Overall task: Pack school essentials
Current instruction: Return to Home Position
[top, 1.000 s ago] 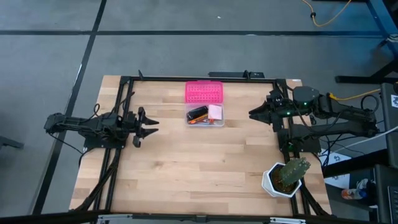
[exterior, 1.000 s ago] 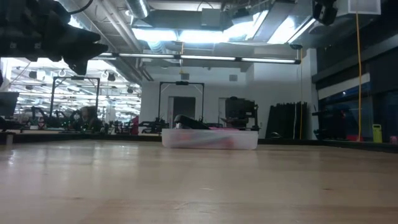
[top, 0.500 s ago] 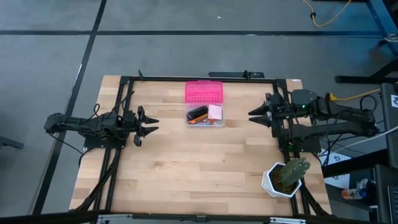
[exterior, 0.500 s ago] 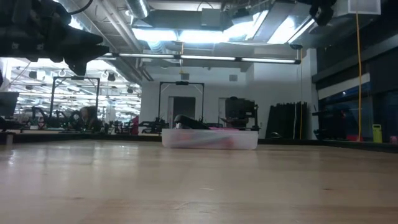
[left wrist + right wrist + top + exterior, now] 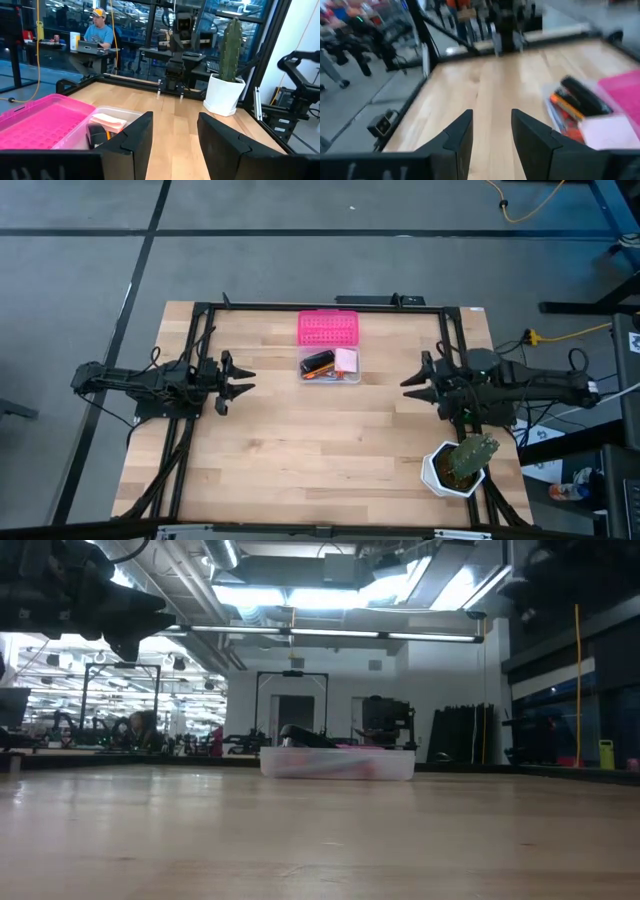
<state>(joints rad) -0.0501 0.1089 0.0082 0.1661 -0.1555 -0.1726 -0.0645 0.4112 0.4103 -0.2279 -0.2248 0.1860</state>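
Observation:
The school essentials lie inside an open clear box (image 5: pixel 329 365) at the table's far middle. Among them are a black oblong item (image 5: pixel 318 361), a pink notepad (image 5: pixel 346 359) and orange pieces (image 5: pixel 568 111). The box's pink lid (image 5: pixel 328 328) lies flat on the table at its far side. My left gripper (image 5: pixel 245 380) hovers open left of the box, pointing level toward it. My right gripper (image 5: pixel 408 387) hovers open to the right of the box and slightly nearer, pointing toward the table's left. Nothing sits between either pair of fingers (image 5: pixel 135 142) (image 5: pixel 457 140).
A cactus in a white pot (image 5: pixel 458 466) stands at the table's near right corner, close beside my right arm. A black frame (image 5: pixel 320 305) runs along the table's far edge and sides. Bare wood (image 5: pixel 320 440) spreads across the near middle. A person sits beyond the table (image 5: pixel 98 31).
My right gripper has sunk and come toward the table's near edge, rolling about its own axis as it went; its fingers stay open. The left arm and the box keep still.

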